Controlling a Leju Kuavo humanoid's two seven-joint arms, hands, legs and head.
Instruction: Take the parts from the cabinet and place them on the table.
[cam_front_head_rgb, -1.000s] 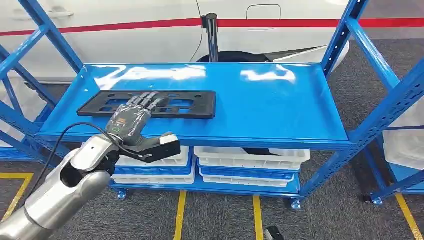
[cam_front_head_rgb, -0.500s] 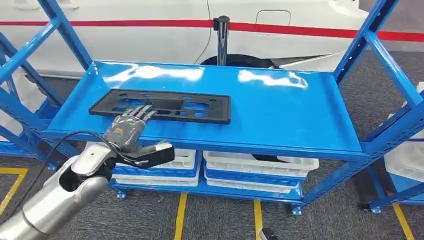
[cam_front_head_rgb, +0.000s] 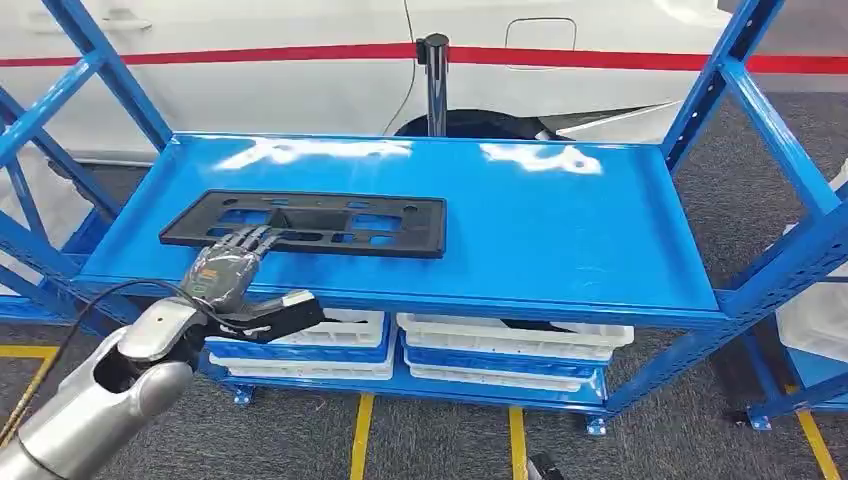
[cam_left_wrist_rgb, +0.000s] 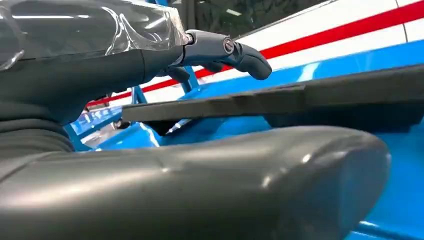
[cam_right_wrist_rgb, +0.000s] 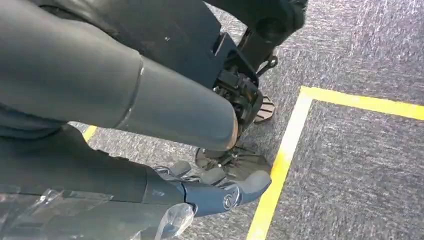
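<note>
Here, the black plastic panel (cam_front_head_rgb: 305, 223) is overlapped at its near edge by the empty, spread left hand (cam_front_head_rgb: 222, 275), thumb below the blue shelf (cam_front_head_rgb: 560, 220) edge.

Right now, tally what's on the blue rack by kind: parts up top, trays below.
Black flat part on the top shelf: 1
White trays on the lower shelf, visible stacks: 2
Total: 3

The right hand (cam_right_wrist_rgb: 150, 165), fingers (cam_right_wrist_rgb: 235, 192) apart and empty, hangs above grey carpet (cam_right_wrist_rgb: 360, 165) with a yellow line (cam_right_wrist_rgb: 280, 165).
</note>
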